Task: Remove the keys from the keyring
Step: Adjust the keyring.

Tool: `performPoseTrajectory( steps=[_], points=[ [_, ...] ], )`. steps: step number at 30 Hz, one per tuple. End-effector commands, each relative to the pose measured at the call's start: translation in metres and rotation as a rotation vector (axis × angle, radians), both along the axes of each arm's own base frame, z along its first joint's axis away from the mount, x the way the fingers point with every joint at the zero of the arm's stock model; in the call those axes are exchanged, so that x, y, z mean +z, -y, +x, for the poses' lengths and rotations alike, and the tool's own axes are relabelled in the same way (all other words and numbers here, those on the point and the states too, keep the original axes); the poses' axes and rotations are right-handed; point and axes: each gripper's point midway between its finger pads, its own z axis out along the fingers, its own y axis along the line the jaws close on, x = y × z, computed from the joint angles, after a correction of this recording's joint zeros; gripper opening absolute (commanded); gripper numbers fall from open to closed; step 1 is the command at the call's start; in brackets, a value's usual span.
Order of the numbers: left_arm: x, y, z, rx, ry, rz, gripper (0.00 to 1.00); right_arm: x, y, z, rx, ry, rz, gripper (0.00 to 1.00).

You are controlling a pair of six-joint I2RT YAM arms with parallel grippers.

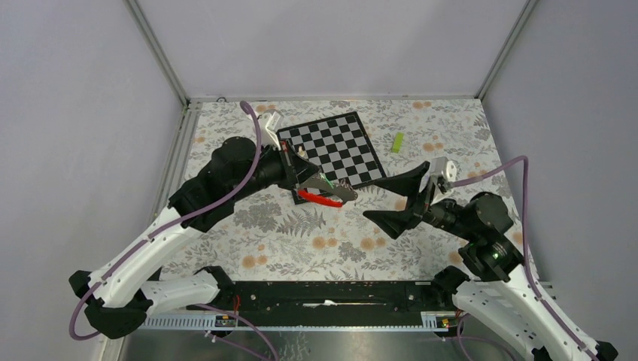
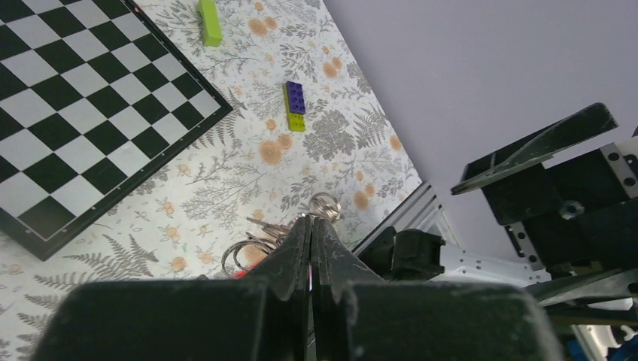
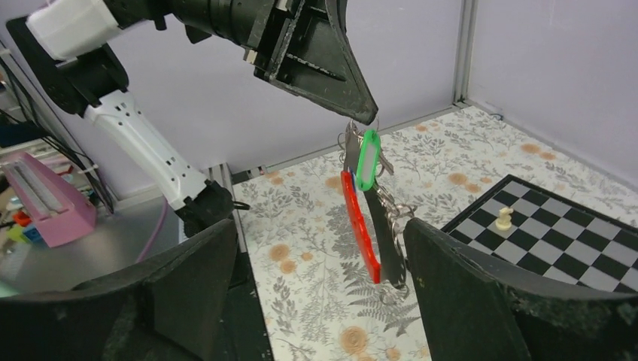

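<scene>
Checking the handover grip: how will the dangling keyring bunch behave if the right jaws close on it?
Probably floppy: the keyring hangs from the left gripper, jaws shut, as a flat grey strip with metal rings, a green tag and a red piece. Likely to swing or twist when nudged, since only its top is pinched. Its thin metal rings may slip from a partial grip.

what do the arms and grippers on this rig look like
Both arms, left arm and right arm, have white lower links and black upper joints. A purple cable loops along each. The left gripper and right gripper carry matte black, wedge-shaped fingers tapering to thin tips.
</scene>
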Motion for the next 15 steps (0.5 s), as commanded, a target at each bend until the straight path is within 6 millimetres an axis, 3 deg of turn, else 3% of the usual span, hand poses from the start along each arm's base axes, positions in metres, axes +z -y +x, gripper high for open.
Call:
performPoseTrajectory(
  steps=[1, 7, 12, 15],
  points=[
    [0.048, 0.013, 0.007, 0.051, 0.024, -0.162, 0.0, 0.029, -0.009, 0.007, 0.02, 0.191, -0.014, 0.9],
    [0.053, 0.029, -0.002, 0.028, 0.031, -0.157, 0.0, 0.043, -0.024, 0.018, 0.053, 0.272, -0.061, 0.98],
    [0.059, 0.037, -0.01, 0.003, 0.034, -0.167, 0.0, 0.038, -0.036, 0.029, 0.082, 0.313, -0.114, 0.98],
    [0.062, 0.038, -0.012, -0.004, 0.037, -0.17, 0.0, 0.032, -0.039, 0.033, 0.092, 0.31, -0.144, 0.92]
  ],
)
